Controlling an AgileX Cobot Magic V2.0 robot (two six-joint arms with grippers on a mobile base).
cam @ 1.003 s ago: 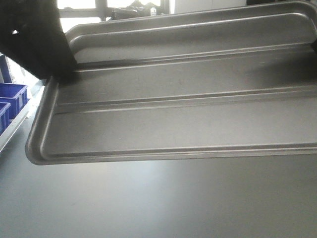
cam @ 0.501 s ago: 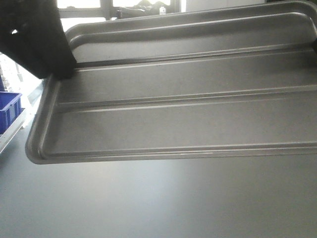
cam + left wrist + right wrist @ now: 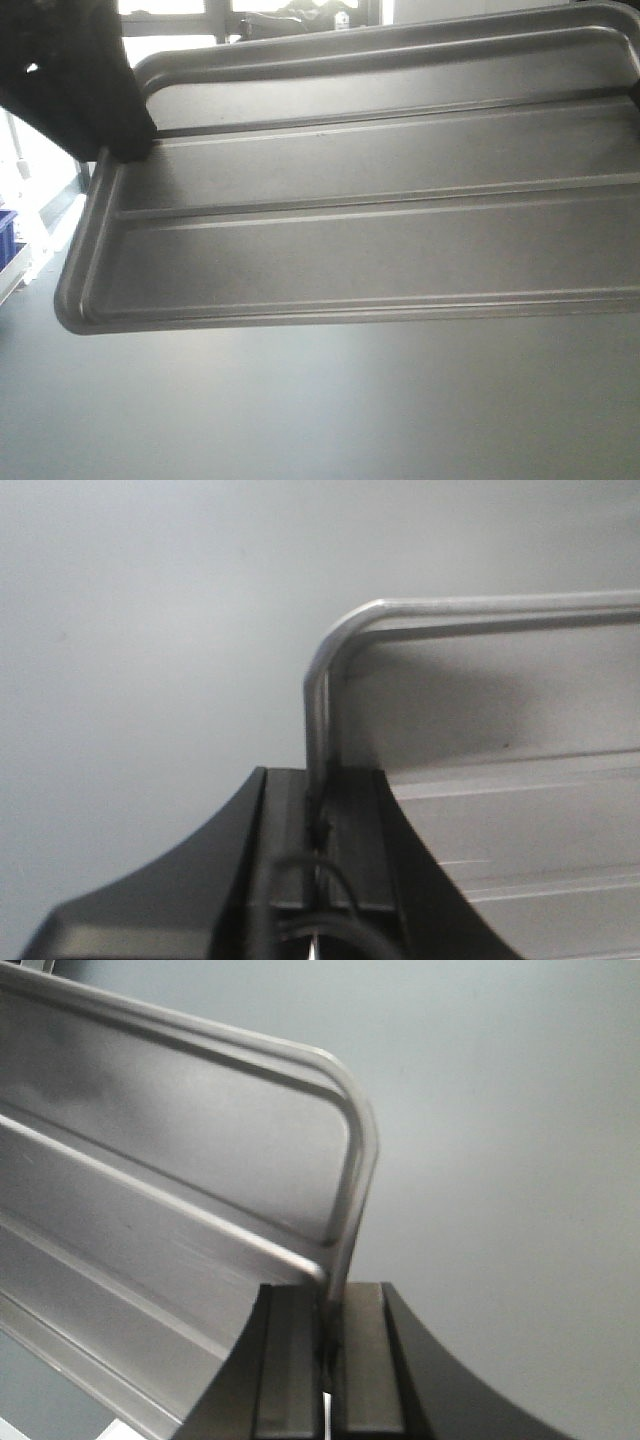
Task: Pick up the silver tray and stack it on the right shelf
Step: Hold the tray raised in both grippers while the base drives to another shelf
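The silver tray (image 3: 350, 240), shallow with two long ribs and a low rim, fills most of the front view, held up close and tilted. My left gripper (image 3: 128, 148) is shut on its left rim near the far corner; the left wrist view shows the jaws (image 3: 320, 780) clamped on the thin rim of the tray (image 3: 480, 810). My right gripper (image 3: 325, 1295) is shut on the right rim of the tray (image 3: 150, 1190) just below its rounded corner. The right gripper is not clear in the front view. The right shelf is out of view.
A plain grey surface (image 3: 300, 410) lies below the tray. A sliver of a blue bin (image 3: 5, 228) and a white rail (image 3: 28, 250) show at the left edge. Bright window frames (image 3: 215, 15) show above the tray.
The blue bins and the background have slid left, nearly out of the front view. The tray stays in the same place in the frame, held by both grippers.
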